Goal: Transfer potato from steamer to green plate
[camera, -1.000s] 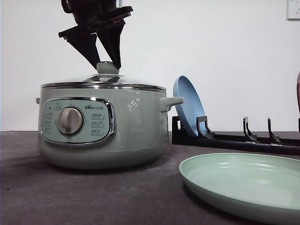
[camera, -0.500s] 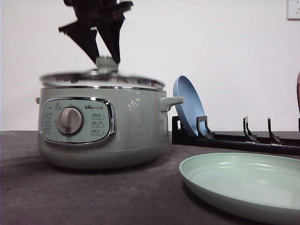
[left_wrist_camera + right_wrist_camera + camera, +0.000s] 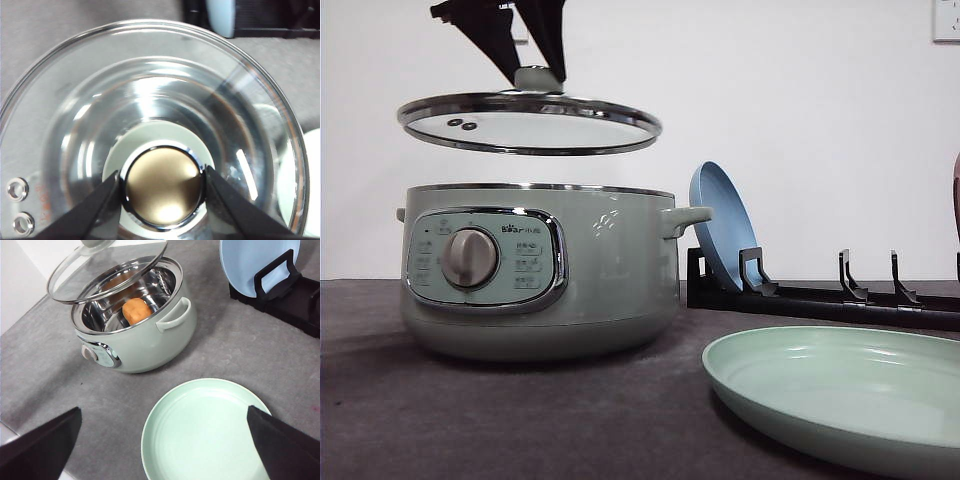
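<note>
I see my left gripper (image 3: 532, 72) clamped on the knob (image 3: 162, 187) of the glass lid (image 3: 530, 122), holding it level in the air above the steamer (image 3: 540, 270), clear of the rim. The potato (image 3: 137, 310) sits inside the open pot on its metal tray. My right gripper (image 3: 165, 450) hangs above the green plate (image 3: 207, 430), jaws spread wide and empty. The plate lies near and right of the steamer; a blue plate (image 3: 720, 225) leans in a black rack (image 3: 820, 300) further back, clear of the pot's handle
</note>
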Robot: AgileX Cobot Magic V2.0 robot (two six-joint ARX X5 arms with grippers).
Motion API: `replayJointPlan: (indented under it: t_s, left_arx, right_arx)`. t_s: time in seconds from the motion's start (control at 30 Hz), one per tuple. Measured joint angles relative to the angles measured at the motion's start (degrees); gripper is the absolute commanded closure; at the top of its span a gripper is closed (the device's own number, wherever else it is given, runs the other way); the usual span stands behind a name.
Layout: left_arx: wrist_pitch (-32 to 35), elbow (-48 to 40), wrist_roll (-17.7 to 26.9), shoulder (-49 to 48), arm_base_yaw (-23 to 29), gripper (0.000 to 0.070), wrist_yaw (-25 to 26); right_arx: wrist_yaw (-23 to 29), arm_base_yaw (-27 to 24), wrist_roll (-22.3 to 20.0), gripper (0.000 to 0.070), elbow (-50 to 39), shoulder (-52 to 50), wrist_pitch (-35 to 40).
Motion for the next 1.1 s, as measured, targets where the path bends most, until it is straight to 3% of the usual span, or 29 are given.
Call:
replayJointPlan:
  t_s: [0.2, 0.6, 0.8, 1.03, 1.1]
  left_arx:
    - [-0.44, 0.0, 0.2, 0.0, 5.64, 0.07, 0.0]
    - [-1.49, 0.0, 0.2, 0.0, 20.7, 0.07, -0.2]
    - [-1.51, 0.0, 0.2, 0.0, 27.51, 0.07, -0.22]
    - [-1.52, 0.0, 0.2, 0.0, 32.36, 0.07, -0.13]
    - [-1.53, 0.0, 0.2, 0.0, 33.2, 0.07, 0.05]
  right_arx:
    - [-1.18, 0.0, 0.66, 0.0018, 0.02, 2.17, 3.39]
    - [-11.49, 0.06, 0.86, 0.0019, 1.4, 19.33, 6.34]
    - [-12.08, 2.37, -1.58, 0.002, 11.48, 33.76, 6.7]
    - [-12.06, 6.34, -6.39, 0.0021, 29.99, 55.18, 6.45]
    - [-12.05, 7.44, -7.79, 0.0066, 36.35, 62.13, 5.96]
